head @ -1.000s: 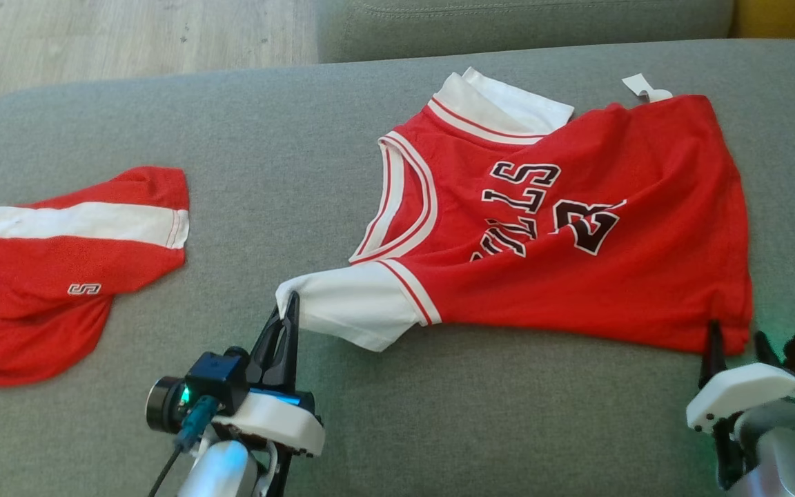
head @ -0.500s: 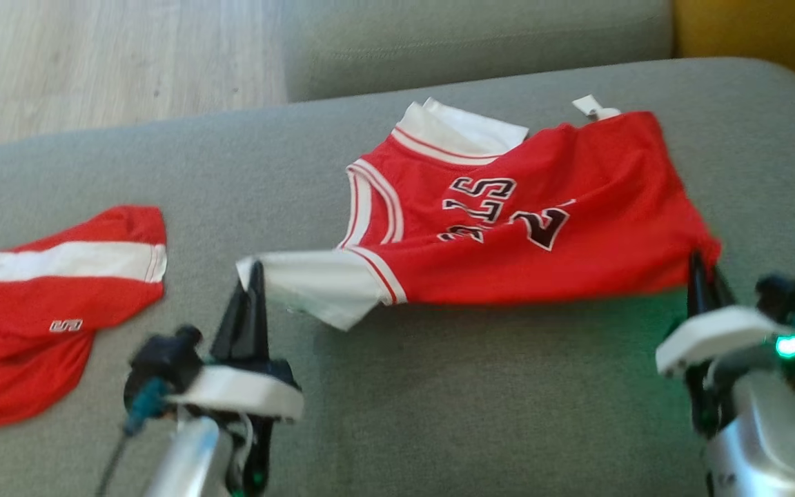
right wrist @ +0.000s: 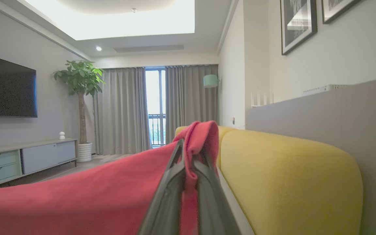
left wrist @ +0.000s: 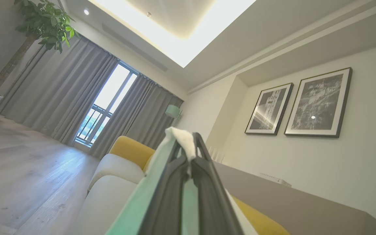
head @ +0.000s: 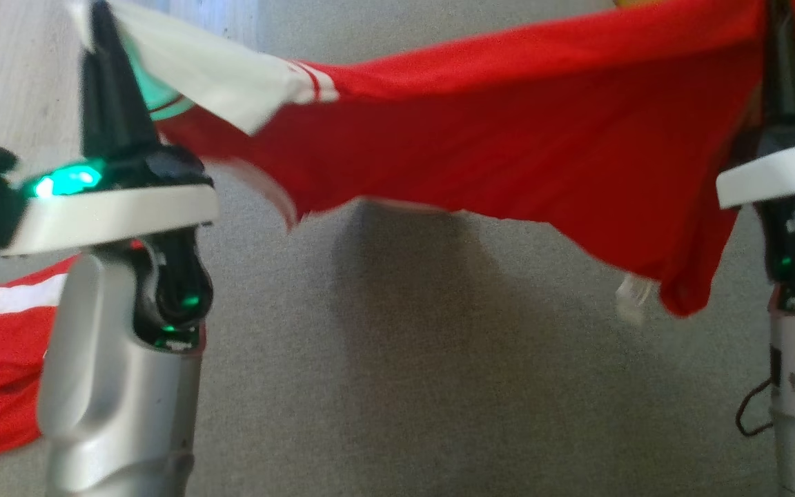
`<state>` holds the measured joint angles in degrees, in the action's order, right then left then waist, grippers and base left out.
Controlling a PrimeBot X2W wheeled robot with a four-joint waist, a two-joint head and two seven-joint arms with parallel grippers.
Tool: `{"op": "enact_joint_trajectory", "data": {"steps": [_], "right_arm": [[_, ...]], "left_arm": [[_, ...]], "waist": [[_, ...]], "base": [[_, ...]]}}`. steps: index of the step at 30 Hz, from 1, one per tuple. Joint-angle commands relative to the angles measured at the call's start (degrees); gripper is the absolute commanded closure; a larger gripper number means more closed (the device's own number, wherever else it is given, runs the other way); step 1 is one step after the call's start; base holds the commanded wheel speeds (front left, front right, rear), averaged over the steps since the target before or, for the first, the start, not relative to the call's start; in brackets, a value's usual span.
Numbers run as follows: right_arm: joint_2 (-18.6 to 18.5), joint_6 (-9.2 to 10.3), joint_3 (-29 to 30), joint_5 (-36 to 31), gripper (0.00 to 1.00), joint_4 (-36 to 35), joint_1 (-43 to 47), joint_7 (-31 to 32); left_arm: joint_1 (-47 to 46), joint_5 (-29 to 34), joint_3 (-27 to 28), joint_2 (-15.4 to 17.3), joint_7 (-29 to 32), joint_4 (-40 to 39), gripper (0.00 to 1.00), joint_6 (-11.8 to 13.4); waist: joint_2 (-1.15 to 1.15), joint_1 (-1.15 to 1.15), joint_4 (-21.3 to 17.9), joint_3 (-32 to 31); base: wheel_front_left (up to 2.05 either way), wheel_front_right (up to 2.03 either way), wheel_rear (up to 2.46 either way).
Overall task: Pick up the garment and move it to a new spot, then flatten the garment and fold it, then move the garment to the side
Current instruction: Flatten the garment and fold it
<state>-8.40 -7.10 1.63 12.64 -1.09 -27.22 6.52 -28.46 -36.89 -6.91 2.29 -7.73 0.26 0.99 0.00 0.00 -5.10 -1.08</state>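
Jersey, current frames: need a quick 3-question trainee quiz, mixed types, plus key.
1. True or false: the red jersey lies flat on the grey cushion.
2. Which part does the left gripper pinch? A) red hem B) white sleeve C) neckline
3. Short answer: what is the right gripper shut on?
Key: 1 false, it hangs stretched between both grippers, above the cushion. 2 B. 3 a red corner of the jersey.
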Motion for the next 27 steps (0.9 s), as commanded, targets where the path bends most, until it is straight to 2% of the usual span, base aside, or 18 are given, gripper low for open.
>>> {"op": "enact_joint_trajectory", "data": {"steps": [1, 9, 14, 17, 20, 24, 27], "right_arm": [[-0.32, -0.39, -1.8, 0.47, 1.0, -3.72, -2.54, 1.06], [0.47, -0.39, -2.27, 1.73, 1.0, -15.28, -0.77, 8.97], [0.89, -0.39, -1.67, 1.3, 1.0, -17.67, -0.77, 12.8], [0.9, -0.39, -1.16, 1.0, 1.0, -15.55, -3.34, 14.3], [0.31, -0.39, -1.64, 0.82, 1.0, -10.19, -8.55, 14.84], [-1.28, -0.39, -4.15, 0.07, 1.0, 2.15, -20.16, 12.75], [-0.57, -0.39, -4.78, 0.38, 1.0, 13.35, -31.08, 9.25]], "left_arm": [[-2.93, -0.43, 2.25, 0.81, 0.77, -3.97, 1.0, 0.71], [-3.59, -3.65, 3.69, 0.94, 7.63, -18.71, 1.0, 5.49], [-7.35, -2.49, 3.51, 4.0, 12.44, -20.94, 1.0, 6.76], [-11.89, -2.26, 2.95, 6.01, 15.08, -16.68, 1.0, 6.03], [-18.64, -1.33, 2.92, 8.65, 16.4, -8.26, 1.0, 4.51], [-30.39, 1.23, 2.92, 12.45, 15.13, 5.74, 1.0, 1.63], [-40.03, 2.97, 3.02, 14.35, 12.17, 14.85, 1.0, -0.4]], "waist": [[0.0, 0.0, -0.04, -0.2], [0.0, 0.0, 0.16, 0.49], [0.0, 0.0, 0.19, 3.98], [0.0, 0.0, 0.36, 7.9], [0.0, 0.0, 0.4, 12.86], [0.0, 0.0, 0.27, 18.91], [0.0, 0.0, 0.47, 21.83]], "base": [[0.0, 0.0, 0.0], [0.0, 0.0, 0.0], [0.0, 0.0, 0.0], [0.0, 0.0, 0.0], [0.0, 0.0, 0.0], [0.0, 0.0, 0.0], [0.0, 0.0, 0.0]]}}
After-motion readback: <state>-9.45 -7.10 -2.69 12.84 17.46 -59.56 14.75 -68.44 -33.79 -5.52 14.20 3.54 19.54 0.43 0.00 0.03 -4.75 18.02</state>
